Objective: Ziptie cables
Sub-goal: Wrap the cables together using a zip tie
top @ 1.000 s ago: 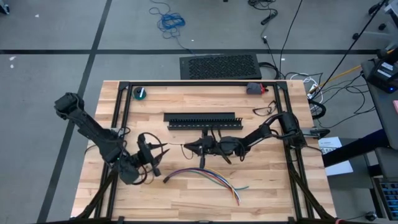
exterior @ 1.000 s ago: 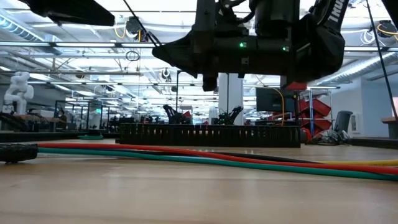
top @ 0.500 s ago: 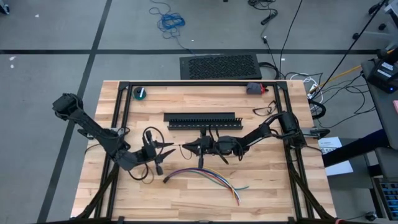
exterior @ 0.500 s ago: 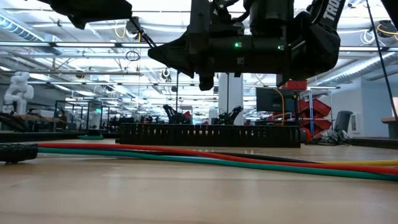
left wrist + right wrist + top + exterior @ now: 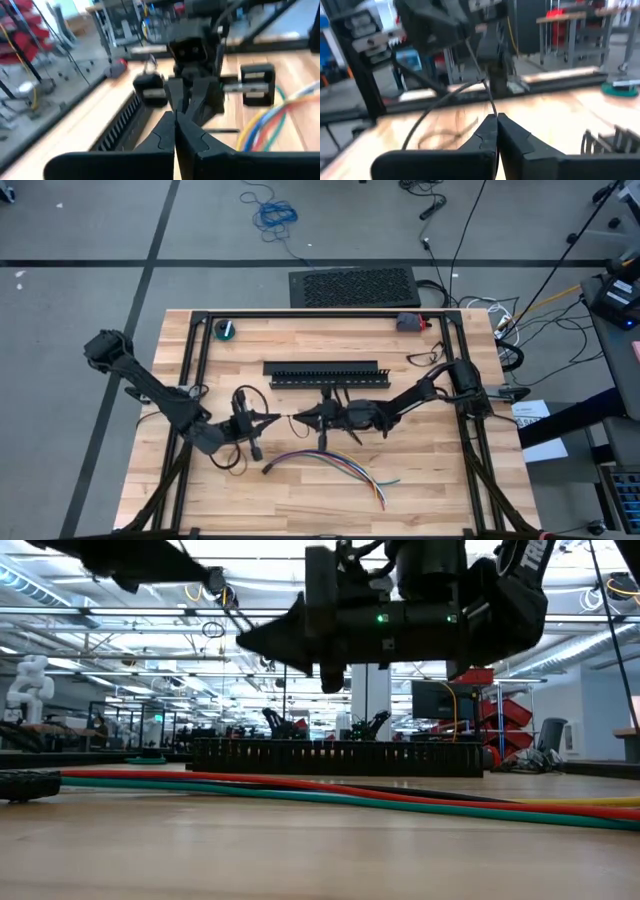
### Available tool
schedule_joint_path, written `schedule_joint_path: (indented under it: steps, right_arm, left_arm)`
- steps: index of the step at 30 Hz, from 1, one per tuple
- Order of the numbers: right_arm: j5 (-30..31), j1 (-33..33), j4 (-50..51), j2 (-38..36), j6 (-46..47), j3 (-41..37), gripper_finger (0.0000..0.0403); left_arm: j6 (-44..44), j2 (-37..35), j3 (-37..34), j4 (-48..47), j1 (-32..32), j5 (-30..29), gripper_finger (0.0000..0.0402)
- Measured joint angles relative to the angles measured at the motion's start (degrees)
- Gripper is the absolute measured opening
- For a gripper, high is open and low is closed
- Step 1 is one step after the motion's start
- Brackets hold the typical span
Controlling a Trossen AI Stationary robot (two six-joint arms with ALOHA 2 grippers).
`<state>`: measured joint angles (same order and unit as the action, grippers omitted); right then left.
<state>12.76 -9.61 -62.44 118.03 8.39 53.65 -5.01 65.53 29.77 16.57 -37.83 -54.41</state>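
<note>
Wooden tabletop [image 5: 430, 480] carries your cables [image 5: 335, 468], a loose coloured fan lying near its front edge, well apart from the black slotted duct [image 5: 325, 372]. Above them, a thin dark ziptie [image 5: 477, 82] seems pinched in the right gripper [image 5: 298, 418]. Your left gripper [image 5: 274, 418] has just pressed its jaws together tip to tip with the right, probably catching the tie's free end.

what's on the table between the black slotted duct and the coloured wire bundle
In the high view, both grippers meet there: left gripper and right gripper, tip to tip, between duct and wires.
</note>
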Motion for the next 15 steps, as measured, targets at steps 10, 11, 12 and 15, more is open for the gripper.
schedule_joint_path:
  steps: [10, 11, 12, 15]
  right_arm:
    - [-1.3, -3.6, 39.2, -8.5, -11.4, 5.7, 0.0113]
    - [-1.8, -3.9, 44.2, -8.5, -11.4, 7.8, 0.0123]
    - [-3.0, -3.9, 48.4, -8.0, -11.3, 10.1, 0.0131]
    - [-6.7, -3.9, 55.7, -4.4, -11.4, 17.2, 0.0143]
  left_arm:
    - [-22.9, -2.6, 4.0, -29.0, -0.1, 15.7, 0.0001]
    - [-24.1, -2.6, 4.1, -30.2, -0.1, 17.7, 0.0001]
    - [-24.6, -2.6, 4.1, -31.0, -0.1, 19.8, 0.0001]
    - [-26.5, -2.6, 4.1, -32.7, -0.1, 23.7, 0.0001]
